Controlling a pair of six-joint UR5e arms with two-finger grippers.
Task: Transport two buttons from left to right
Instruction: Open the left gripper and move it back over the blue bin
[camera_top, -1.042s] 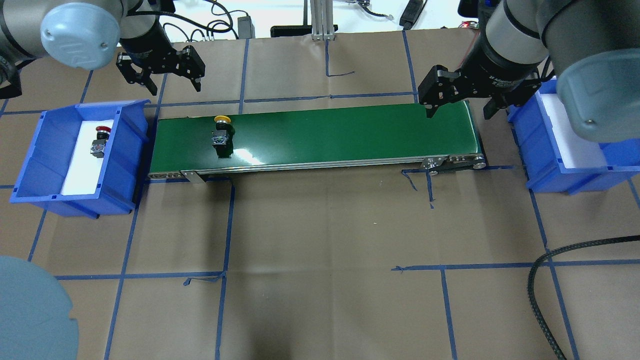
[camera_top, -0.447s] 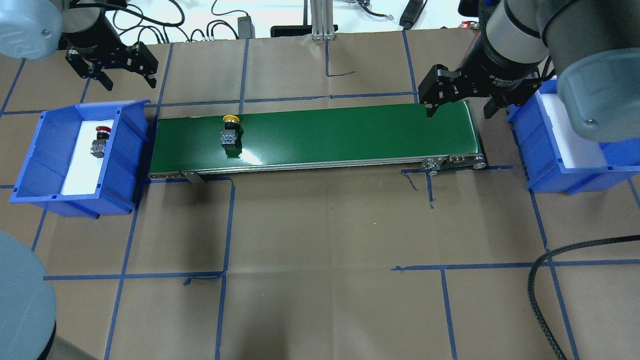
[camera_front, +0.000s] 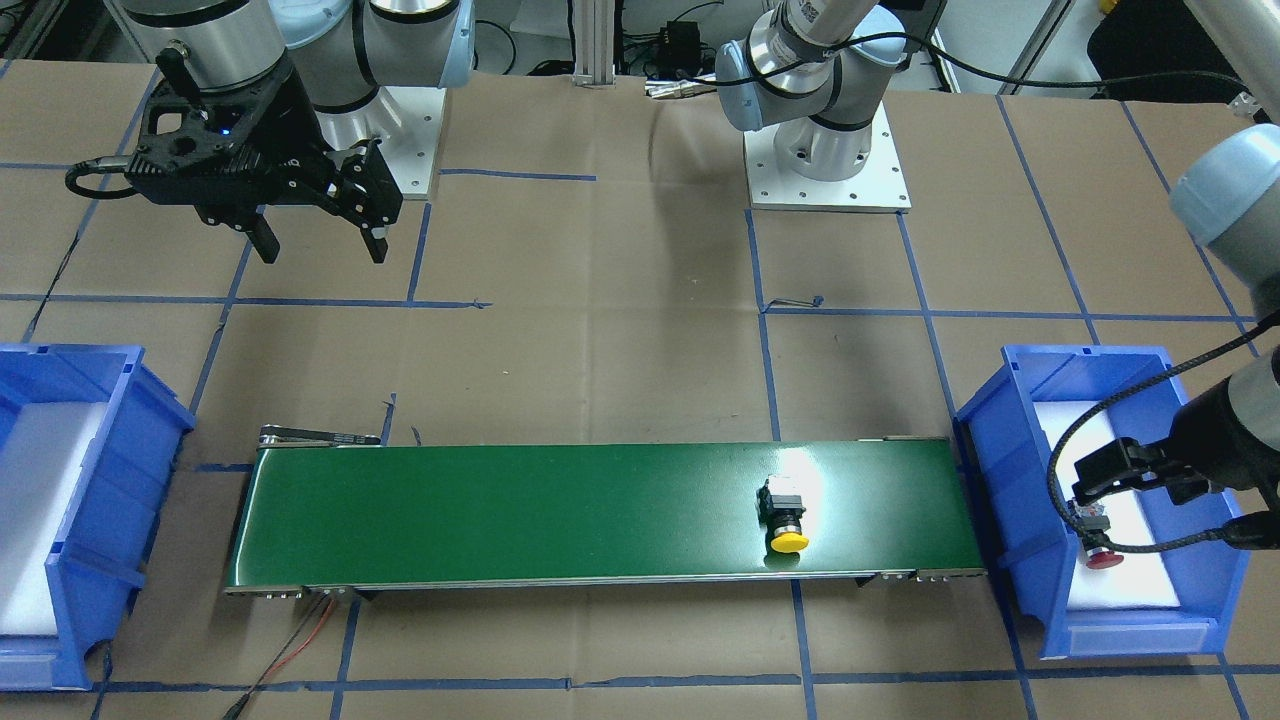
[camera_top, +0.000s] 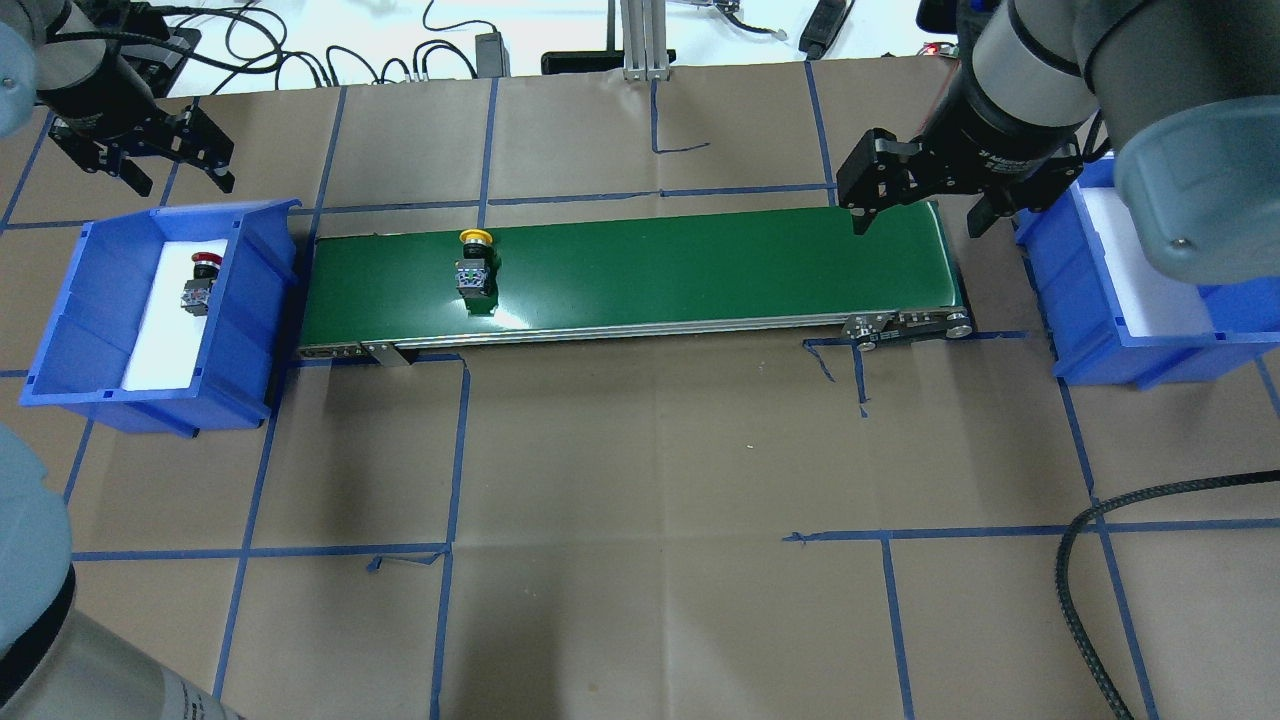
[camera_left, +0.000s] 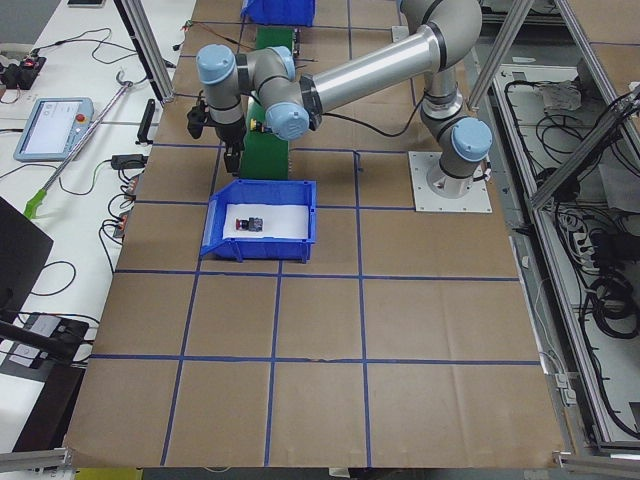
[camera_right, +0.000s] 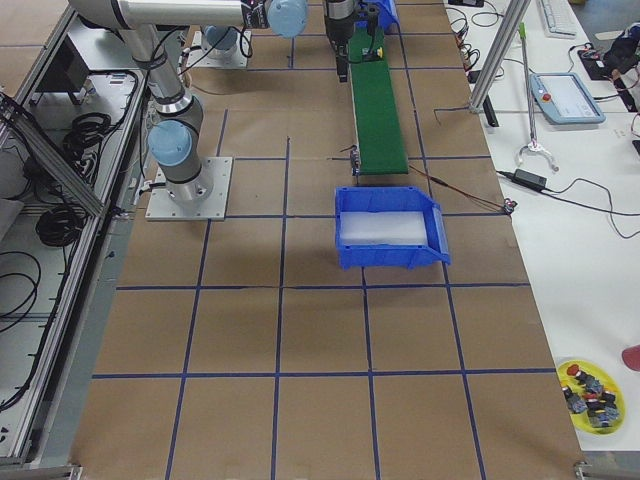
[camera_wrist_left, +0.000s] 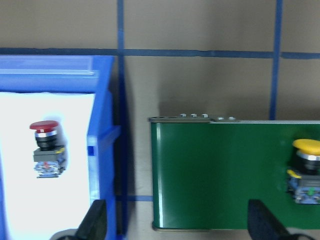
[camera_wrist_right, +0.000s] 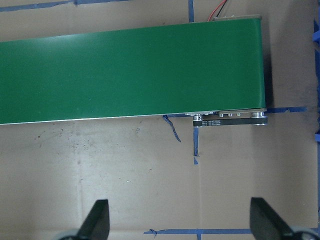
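My conveyor belt (camera_top: 700, 265) is dark green, my bin (camera_top: 250, 310) blue with a white lining (camera_top: 160, 340). The yellow-capped button (camera_top: 474, 265) and red-capped button (camera_top: 199, 281) have black collars. My tabletop (camera_top: 650, 450) is brown, gridded with blue tape (camera_top: 300, 550).

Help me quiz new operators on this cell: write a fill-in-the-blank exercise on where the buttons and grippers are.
The button lying on the green belt has a ____ cap.
The red button lies in the blue bin on the robot's ____ side.
The left gripper and the right gripper both hold nothing and are ____.
Missing words: yellow; left; open.
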